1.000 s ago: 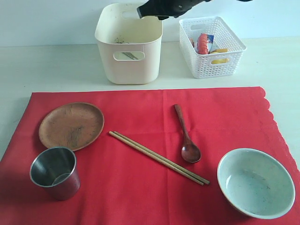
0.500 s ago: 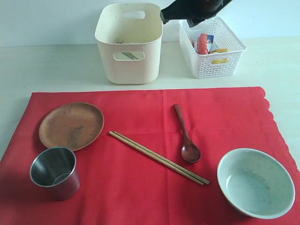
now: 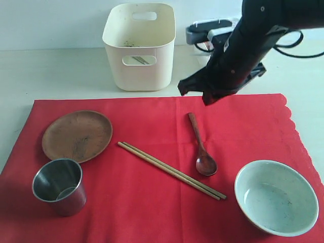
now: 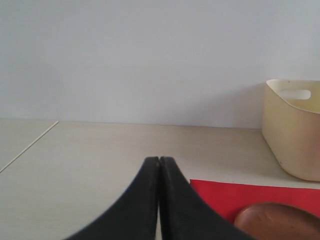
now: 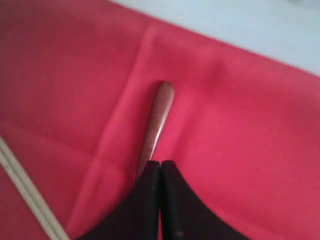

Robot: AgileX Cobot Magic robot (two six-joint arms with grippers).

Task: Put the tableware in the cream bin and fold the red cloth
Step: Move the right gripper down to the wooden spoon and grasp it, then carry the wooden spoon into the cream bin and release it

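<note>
Exterior view: right gripper [image 5: 160, 170] has left the cream bin [image 3: 139, 61], jaws together, empty.
It now hovers at 12 o'clock of the spoon [image 3: 201, 147]; pickup likely next.

One cream bin [image 3: 139, 76]. One red cloth [image 3: 152, 202]. One round wooden plate [image 3: 77, 135], one steel cup [image 3: 59, 186], one dark wooden spoon [image 3: 201, 147], one pale bowl [image 3: 276, 196]. Two wooden chopsticks [image 3: 172, 170], a single pair. Six pieces of tableware in all, counting each stick singly. Two black claws: left claw [image 4: 159, 162], right claw [image 5: 160, 165]. One tabletop [image 3: 61, 71].
</note>
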